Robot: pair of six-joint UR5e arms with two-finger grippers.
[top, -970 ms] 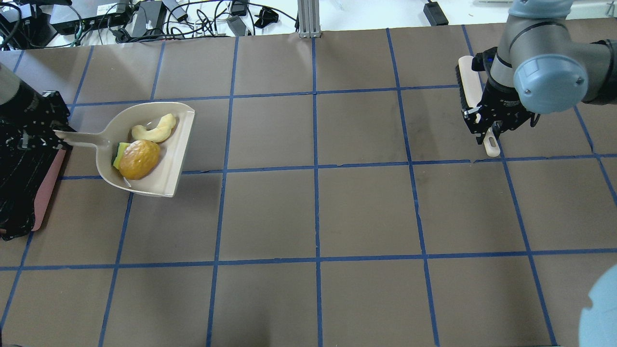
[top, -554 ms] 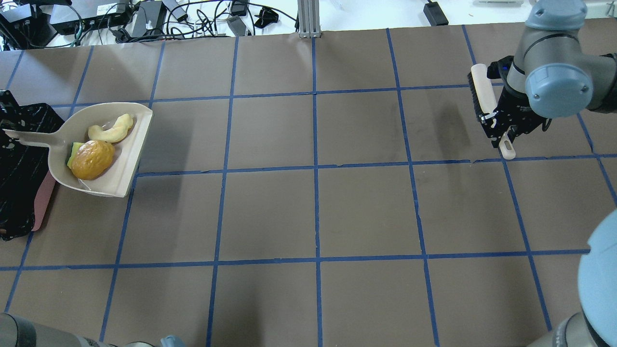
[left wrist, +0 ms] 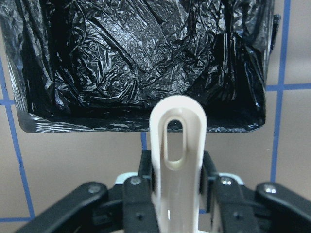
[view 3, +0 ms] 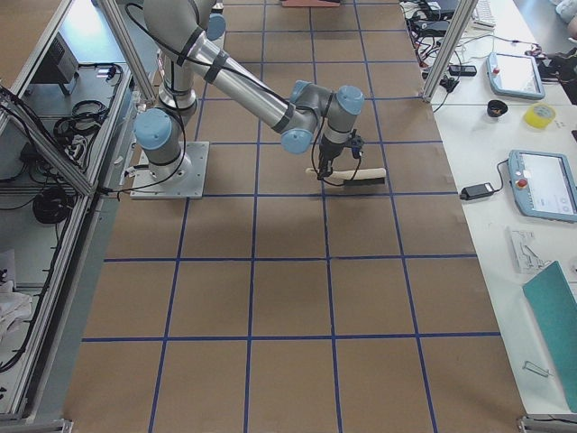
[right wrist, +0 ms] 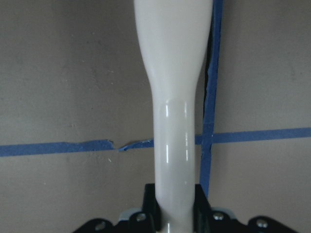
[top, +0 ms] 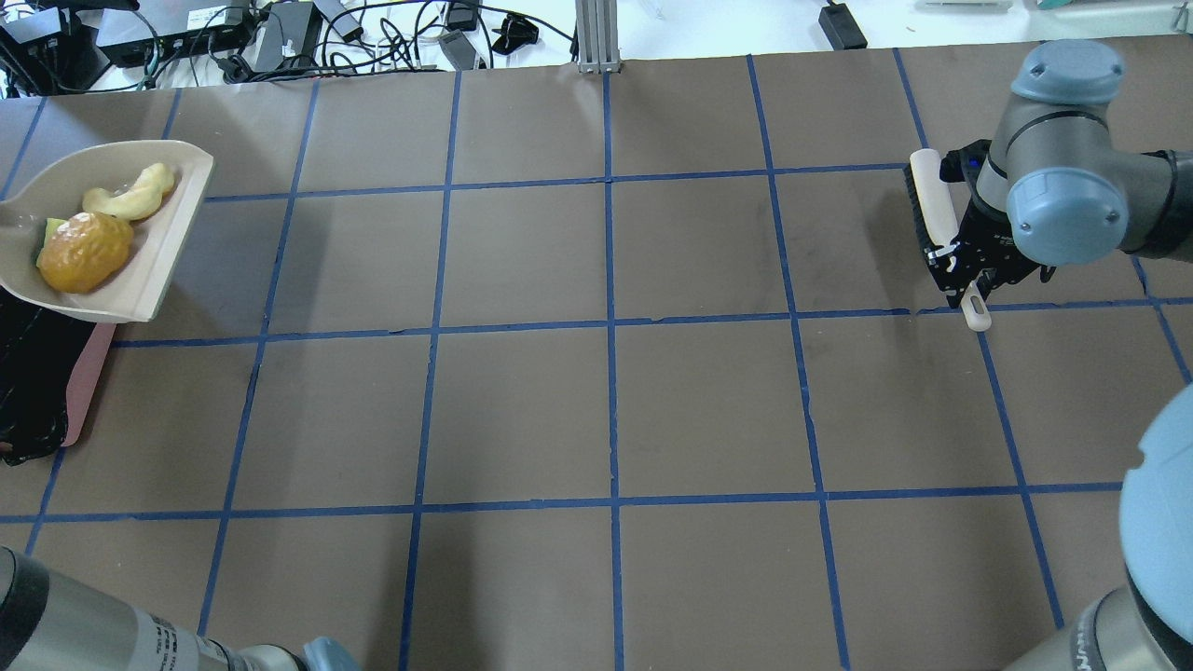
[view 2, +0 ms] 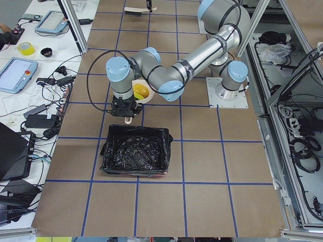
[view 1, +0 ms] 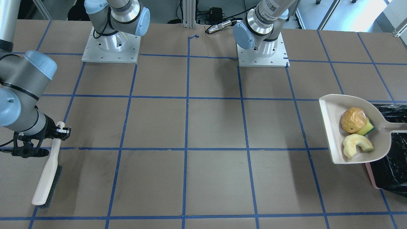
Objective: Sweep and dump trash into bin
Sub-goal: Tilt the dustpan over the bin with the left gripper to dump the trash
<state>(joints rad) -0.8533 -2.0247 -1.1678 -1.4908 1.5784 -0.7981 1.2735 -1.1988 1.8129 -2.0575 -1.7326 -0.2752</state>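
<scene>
Trash (view 1: pixel 351 122) is carried as three pieces in one beige dustpan (view 1: pixel 330 127): one orange-yellow lump (view 1: pixel 354 117), one green-and-yellow sponge chunk (view 1: pixel 368 128) and one pale curved slice (view 1: pixel 356 145). The dustpan's handle is clamped between the narrowly set fingers of the left gripper (left wrist: pixel 178 189), and its looped end is pointed at the one black-lined, pink-sided bin (view 1: pixel 392 171). The pan is held just beside the bin's rim, above the tabletop (view 1: pixel 216 127). Well apart, the right gripper (top: pixel 960 270) is closed on the handle of one brush (view 1: pixel 47 178).
</scene>
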